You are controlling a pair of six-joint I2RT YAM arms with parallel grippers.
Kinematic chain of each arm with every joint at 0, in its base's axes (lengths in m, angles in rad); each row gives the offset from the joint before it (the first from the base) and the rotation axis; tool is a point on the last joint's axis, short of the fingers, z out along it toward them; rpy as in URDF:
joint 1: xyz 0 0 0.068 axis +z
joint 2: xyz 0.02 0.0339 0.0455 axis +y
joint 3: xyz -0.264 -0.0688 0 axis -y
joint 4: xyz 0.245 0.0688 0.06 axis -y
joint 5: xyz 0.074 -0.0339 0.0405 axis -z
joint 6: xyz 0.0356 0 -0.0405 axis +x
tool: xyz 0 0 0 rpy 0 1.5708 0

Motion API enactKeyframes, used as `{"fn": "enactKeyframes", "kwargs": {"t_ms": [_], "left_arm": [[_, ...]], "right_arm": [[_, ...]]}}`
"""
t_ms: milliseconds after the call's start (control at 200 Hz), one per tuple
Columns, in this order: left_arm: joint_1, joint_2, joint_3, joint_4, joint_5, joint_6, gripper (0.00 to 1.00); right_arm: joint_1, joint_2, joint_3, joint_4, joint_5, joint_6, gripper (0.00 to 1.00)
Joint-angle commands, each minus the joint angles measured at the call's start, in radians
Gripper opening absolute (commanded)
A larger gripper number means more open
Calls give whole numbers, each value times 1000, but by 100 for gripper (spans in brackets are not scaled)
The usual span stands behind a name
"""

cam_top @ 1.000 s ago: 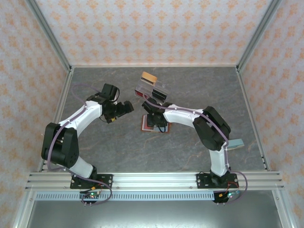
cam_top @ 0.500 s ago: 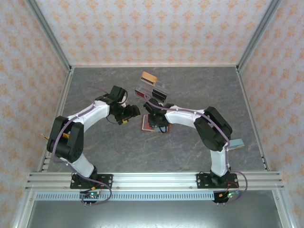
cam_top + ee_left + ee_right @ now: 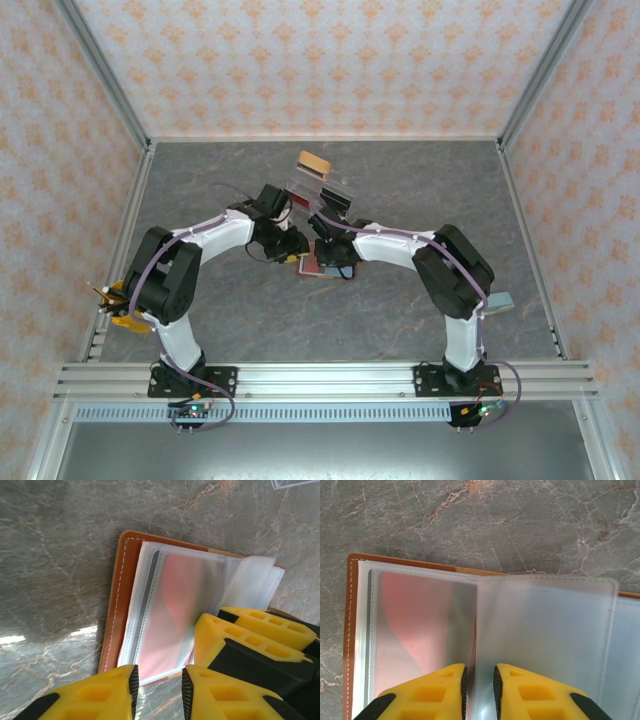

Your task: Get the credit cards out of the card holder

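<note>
Now | left arm [image 3: 212,234] swung in from 9 o'clock, elbow bent | left claw [image 3: 159,681] narrowed astride holder [image 3: 112,615] edge, grip unclear | right claw [image 3: 480,676] nearly closed astride sleeve [image 3: 540,625], grip unclear | holder mid-table, open, red card [image 3: 415,620] inside

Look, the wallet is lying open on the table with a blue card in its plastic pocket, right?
Not quite. The card in the plastic pocket is red, not blue; the right wrist view shows it. The rest is right: the wallet lies open on the table.
</note>
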Motion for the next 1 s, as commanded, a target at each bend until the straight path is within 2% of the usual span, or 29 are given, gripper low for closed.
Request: {"fn": "enactKeyframes", "kwargs": {"t_ms": [0,135,485,746,996], "left_arm": [[-6,28,37,10,11,-10,30],[-9,51,48,10,17,-9,27],[-12,94,61,-4,18,-6,27],[-14,102,66,-29,-11,-1,31],[-15,144,68,-21,16,0,31]], "right_arm": [[-17,30,-50,-41,8,15,23],[-20,27,-57,-34,-4,16,22],[-23,26,-63,-26,-14,19,21],[-23,32,-62,-26,-16,22,21],[-24,39,-63,-23,-26,21,19]]}}
